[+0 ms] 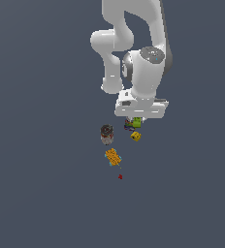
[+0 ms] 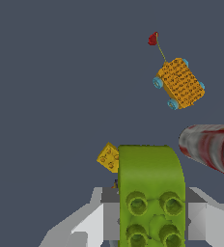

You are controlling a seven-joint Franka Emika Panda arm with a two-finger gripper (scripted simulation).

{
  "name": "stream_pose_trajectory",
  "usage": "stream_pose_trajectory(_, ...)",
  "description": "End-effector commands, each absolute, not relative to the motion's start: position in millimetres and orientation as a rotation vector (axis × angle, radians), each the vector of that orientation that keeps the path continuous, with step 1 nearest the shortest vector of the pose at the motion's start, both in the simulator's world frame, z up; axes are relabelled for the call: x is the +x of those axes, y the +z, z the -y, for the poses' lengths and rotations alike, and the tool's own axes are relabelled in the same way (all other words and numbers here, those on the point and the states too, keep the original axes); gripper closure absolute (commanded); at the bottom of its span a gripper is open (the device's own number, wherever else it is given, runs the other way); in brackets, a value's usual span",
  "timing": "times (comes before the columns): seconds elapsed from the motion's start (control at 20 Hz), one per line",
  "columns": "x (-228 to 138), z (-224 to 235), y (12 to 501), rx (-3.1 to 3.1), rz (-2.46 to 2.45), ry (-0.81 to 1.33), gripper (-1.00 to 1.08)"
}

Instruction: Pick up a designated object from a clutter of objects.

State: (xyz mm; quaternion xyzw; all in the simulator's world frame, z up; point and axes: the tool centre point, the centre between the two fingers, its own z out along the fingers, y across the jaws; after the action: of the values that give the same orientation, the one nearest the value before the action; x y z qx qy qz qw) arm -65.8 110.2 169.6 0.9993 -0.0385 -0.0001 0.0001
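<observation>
The lime-green studded block (image 1: 137,123) sits right under my hand in the exterior view. In the wrist view it (image 2: 150,178) fills the space between my two grey fingers (image 2: 200,214), which press on its sides. My gripper (image 1: 135,121) is shut on it. I cannot tell whether the block touches the floor. The clutter lies around it. The yellow cube (image 1: 135,136) is just below the block in the exterior view and peeks out beside it in the wrist view (image 2: 108,157).
A dark-topped can (image 1: 106,134) stands to the exterior view's left of the gripper and shows in the wrist view (image 2: 210,149). A second dark item (image 1: 128,124) is half hidden beside the green block. The orange-yellow patterned block (image 1: 113,157) (image 2: 180,83) and a red speck (image 1: 120,177) (image 2: 153,38) lie farther off.
</observation>
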Motion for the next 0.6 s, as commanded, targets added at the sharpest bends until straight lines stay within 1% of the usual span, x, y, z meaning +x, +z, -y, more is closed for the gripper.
stream_pose_trajectory(0.0, -71.4, -104.3, 192.4, 3.14, 0.121, 0.0, 1.08)
stream_pose_trajectory(0.55, -92.6, -78.4, 291.4, 3.142, 0.121, -0.001, 1.08)
